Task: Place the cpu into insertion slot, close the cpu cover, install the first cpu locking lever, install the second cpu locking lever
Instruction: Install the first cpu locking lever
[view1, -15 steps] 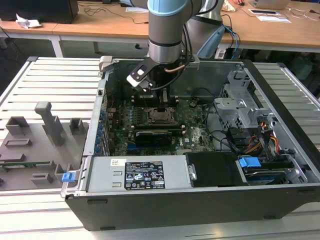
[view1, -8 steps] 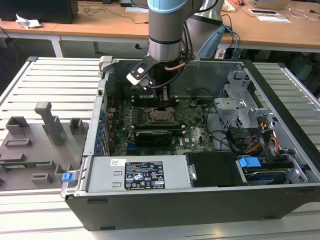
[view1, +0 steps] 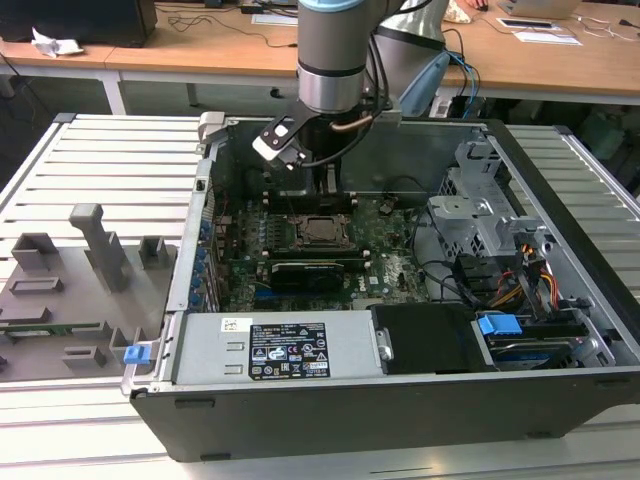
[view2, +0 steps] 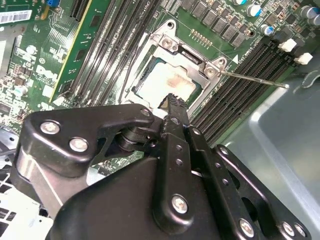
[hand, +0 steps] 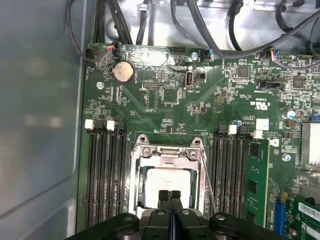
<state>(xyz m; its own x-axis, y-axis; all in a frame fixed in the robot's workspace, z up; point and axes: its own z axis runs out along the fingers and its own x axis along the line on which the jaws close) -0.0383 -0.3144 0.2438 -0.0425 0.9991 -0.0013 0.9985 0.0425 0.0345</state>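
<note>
Inside the open grey computer case (view1: 400, 410), the black gripper (hand: 170, 195) hangs empty, fingers pressed together, directly above the pale square cpu (hand: 166, 178), which sits in the silvery-rimmed insertion slot (hand: 136, 170).

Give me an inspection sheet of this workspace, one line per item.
Surface: slatted metal table carrying an open computer case, with a green motherboard inside.
Job's things: the chip sits in the socket. The metal cover frames it. A thin lever sticks out beside the socket, and I cannot tell whether it is latched.
Clutter: grey plastic fixtures on the table, at the exterior view's left of the case.
Pincer: shut, holding nothing, over the chip's edge. Contact cannot be told.
Cables: black cables past the board's edge; coloured wires by the drive bay.
Surroundings: wooden desks behind.
</note>
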